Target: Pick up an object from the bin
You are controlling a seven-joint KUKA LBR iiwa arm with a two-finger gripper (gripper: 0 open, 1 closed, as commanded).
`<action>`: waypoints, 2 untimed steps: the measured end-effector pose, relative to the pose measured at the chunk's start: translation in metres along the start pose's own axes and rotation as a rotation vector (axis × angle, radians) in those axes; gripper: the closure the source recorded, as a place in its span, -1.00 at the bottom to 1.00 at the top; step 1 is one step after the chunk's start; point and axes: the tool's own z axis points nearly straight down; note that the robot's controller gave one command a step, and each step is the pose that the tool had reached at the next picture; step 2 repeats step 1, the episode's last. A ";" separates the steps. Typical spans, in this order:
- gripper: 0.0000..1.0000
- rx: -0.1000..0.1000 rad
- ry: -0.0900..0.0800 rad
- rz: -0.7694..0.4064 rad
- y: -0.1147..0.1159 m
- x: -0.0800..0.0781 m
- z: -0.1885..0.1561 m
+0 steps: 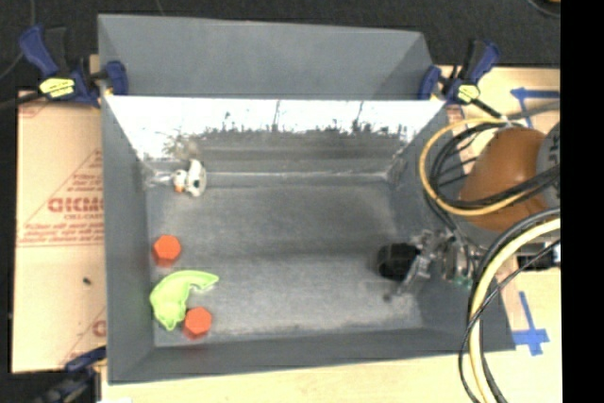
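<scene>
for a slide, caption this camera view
Gripper by black lump at bin right; green scrap, orange pieces left.

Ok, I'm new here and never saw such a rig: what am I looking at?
One camera looks down, slightly from the side, on a grey metal bin. The robot arm, with its orange cover and cables, reaches in from the right; its gripper is low by the bin's right wall. A small black lump sits right at its tip; whether it is held I cannot tell. At the left lie an orange block, a floppy green thing and a second orange block; a small white-and-orange toy lies near the back wall.
</scene>
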 end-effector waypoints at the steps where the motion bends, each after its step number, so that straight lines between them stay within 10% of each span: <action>1: 1.00 0.000 0.000 -0.001 0.000 0.000 0.000; 2: 1.00 0.000 0.000 -0.001 0.000 0.000 0.000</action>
